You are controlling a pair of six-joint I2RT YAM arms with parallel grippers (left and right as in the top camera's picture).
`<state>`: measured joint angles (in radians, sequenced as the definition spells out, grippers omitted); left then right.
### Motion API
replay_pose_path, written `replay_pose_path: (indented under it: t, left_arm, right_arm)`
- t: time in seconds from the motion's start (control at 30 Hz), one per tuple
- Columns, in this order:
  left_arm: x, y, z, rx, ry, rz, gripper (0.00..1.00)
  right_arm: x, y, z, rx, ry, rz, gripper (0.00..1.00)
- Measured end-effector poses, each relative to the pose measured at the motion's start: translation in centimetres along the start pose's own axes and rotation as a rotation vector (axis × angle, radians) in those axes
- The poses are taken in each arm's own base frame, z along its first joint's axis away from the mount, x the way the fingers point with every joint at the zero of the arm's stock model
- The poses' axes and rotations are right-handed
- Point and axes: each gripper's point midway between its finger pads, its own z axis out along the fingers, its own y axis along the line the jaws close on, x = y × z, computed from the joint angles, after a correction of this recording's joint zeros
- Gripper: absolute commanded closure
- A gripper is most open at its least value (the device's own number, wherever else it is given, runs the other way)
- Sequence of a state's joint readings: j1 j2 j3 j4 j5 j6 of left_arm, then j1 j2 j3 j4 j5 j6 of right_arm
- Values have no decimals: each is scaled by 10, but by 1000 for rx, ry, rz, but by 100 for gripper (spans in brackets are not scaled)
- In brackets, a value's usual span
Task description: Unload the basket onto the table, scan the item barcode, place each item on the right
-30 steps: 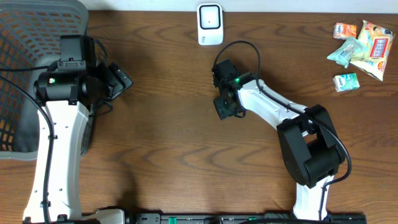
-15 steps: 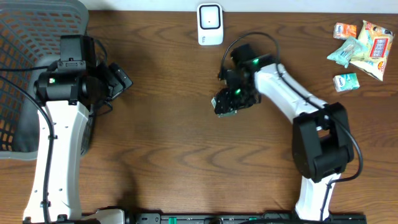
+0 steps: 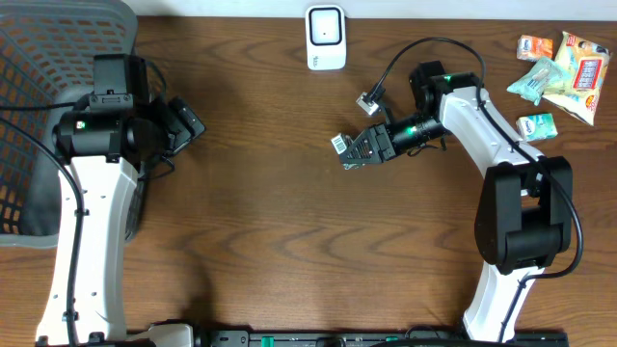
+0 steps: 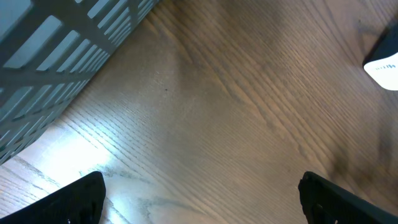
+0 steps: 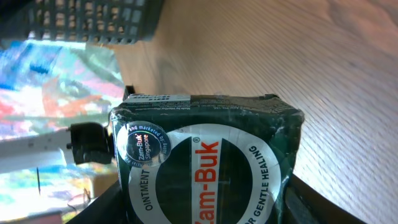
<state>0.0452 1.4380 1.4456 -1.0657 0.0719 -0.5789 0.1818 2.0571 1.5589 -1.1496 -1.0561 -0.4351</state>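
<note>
While the right gripper [image 3: 364, 152] is clamping the green ointment box [image 3: 343, 146] above the table [image 3: 270, 241], the box is hanging short of the white scanner [image 3: 326, 37], apart from it. Left gripper [image 3: 183, 123]: standing wide open beside the basket [image 3: 39, 116], carrying nothing. Risks: the barcode face is possibly pointing away from the scanner window, giving no read; the box is sticking out past the fingers, inviting a slip or twist during any turn.
</note>
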Motion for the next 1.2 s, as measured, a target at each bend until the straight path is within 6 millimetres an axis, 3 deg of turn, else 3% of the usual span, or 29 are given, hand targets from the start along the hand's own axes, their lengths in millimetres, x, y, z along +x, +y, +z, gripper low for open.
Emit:
replay_pose_path:
  t: [0.47,0.97,1.2]
  left_arm:
    - [0,0,0,0,0,0,2]
    - [0,0,0,0,0,0,2]
    - [0,0,0,0,0,0,2]
  right_arm:
    - [-20,11,-1,-64,-92,-366,46]
    - [-20,6,-1,-42,-86,-394,46]
    - [-12,-11,0,49,-25,-376,48]
